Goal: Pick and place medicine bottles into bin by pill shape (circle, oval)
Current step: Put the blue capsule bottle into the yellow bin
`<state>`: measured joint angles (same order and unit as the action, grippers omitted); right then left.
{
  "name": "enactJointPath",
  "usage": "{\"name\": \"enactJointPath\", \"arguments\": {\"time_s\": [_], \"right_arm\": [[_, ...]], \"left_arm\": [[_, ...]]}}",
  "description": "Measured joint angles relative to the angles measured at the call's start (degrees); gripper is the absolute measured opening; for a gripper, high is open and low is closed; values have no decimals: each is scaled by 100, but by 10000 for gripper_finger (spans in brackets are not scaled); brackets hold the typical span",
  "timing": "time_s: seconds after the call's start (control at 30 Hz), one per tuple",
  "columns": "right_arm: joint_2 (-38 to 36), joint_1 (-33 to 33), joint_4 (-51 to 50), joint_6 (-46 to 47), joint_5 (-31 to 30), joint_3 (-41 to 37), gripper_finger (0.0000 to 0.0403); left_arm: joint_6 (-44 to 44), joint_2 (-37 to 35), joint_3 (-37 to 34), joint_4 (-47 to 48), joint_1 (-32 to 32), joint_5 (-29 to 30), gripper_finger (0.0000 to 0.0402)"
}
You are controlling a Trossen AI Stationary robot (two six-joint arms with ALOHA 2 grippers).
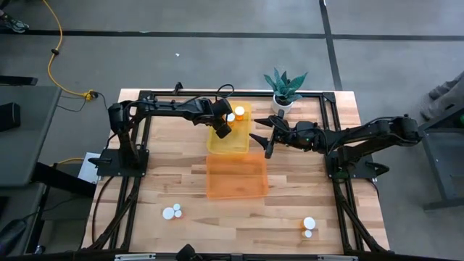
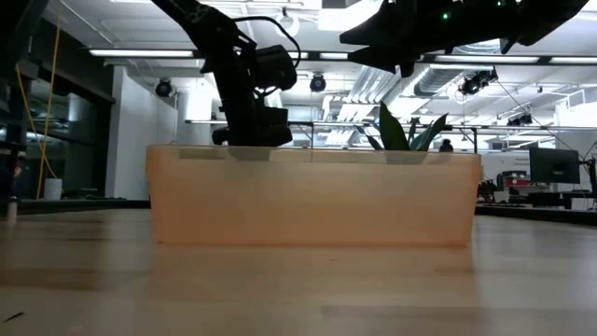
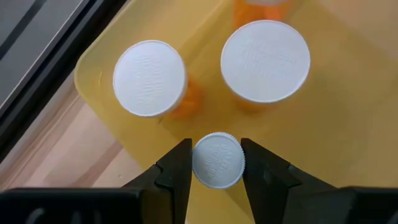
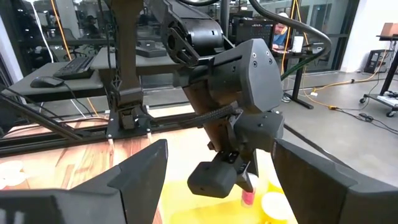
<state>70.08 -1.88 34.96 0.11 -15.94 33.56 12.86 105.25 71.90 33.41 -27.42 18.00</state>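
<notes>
Left gripper (image 3: 216,163) over yellow bin (image 1: 229,138) at table's far edge, jaws closed on a small white-capped medicine bottle (image 3: 217,160); two larger-capped bottles (image 3: 149,78) stand inside. Right gripper (image 1: 262,135) open wide, empty, beside the bin

wooden table (image 1: 181,181) | yellow bin (image 1: 229,141) | orange bin (image 1: 236,177) | potted plant (image 1: 284,90) | loose bottles (image 1: 172,212)
</notes>
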Motion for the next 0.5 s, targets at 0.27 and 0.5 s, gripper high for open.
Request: {"name": "enactJointPath", "arguments": {"time_s": [0.27, 0.5], "right_arm": [[0, -1, 0, 2, 0, 0, 279], [0, -1, 0, 3, 0, 0, 279]], "left_arm": [[0, 0, 0, -6, 0, -72, 126], [0, 0, 0, -20, 0, -76, 170]]}}
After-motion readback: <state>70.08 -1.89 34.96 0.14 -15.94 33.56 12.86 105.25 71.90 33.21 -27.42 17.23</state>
